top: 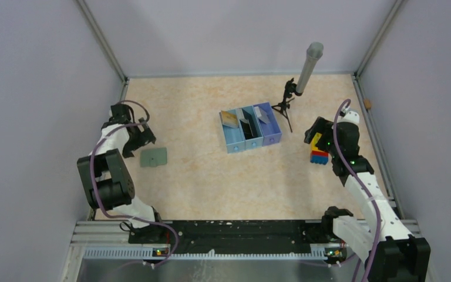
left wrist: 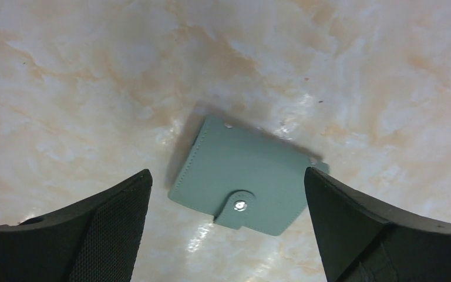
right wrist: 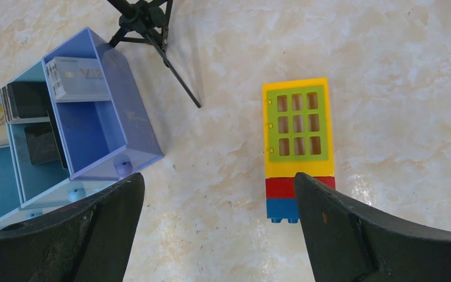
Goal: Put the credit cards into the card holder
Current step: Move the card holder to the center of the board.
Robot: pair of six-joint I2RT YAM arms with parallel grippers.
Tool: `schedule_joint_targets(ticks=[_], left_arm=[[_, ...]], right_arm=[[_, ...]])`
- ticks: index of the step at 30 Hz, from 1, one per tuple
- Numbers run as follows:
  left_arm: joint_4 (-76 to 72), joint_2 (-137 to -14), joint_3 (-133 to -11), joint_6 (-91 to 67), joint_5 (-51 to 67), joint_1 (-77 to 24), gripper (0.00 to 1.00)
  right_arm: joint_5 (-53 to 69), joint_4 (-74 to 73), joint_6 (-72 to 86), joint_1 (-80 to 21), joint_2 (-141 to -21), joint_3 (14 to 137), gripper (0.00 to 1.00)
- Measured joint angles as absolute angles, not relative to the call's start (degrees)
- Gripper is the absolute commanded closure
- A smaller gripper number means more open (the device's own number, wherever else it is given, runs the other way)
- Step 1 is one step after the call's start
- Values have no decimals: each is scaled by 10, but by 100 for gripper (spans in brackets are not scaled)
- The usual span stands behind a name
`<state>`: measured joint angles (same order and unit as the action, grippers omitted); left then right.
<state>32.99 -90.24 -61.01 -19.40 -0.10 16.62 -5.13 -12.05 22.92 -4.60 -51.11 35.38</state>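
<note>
Looking down from the overhead camera, the card holder (top: 153, 157) lies flat on the marbled table (top: 199, 188) at the left, just beside the left gripper (top: 140, 140). A blue three-compartment tray (top: 235, 147) sits near the centre with credit cards (top: 230, 119) standing in its compartments. Right of it is a small tripod (top: 283, 108) carrying a grey cylinder (top: 309, 67). The right gripper (top: 316, 140) hangs over a stack of toy bricks (top: 319, 155).

From the left wrist, the left gripper (left wrist: 228, 175) has its fingers spread wide. The grey-green card holder (left wrist: 243, 182) lies folded shut on the table between them, snap tab toward the camera, touching neither finger.

From the right wrist, the right gripper (right wrist: 217, 179) is likewise spread wide and holds nothing. The toy bricks (right wrist: 296, 132), a yellow one with a green window above red and blue, lie near the right finger. The tray (right wrist: 132, 117) is at the left with the credit cards (right wrist: 79, 76) in it, and the tripod (right wrist: 147, 14) stands behind.
</note>
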Motion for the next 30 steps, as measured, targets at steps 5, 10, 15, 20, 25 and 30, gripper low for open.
schedule_joint_targets(ticks=[5, 10, 15, 20, 25, 30], left_arm=[[347, -947, -610, -166, -21, 171, 4], [349, -969, -610, -152, 3, 174, 15], [345, -973, -610, -146, 58, 168, 28], [336, -986, -610, -142, 87, 124, 34], [320, -988, -608, -135, 110, 41, 47], [305, -989, -602, -130, 118, -47, 55]], right_arm=[[-46, -120, 227, -46, -506, 354, 4], [-44, -120, 225, -46, -505, 354, 4], [-42, -120, 225, -46, -504, 354, 4], [-34, -120, 225, -46, -504, 354, 4], [-10, -119, 218, -46, -504, 354, 5], [46, -109, 209, -46, -521, 354, 10]])
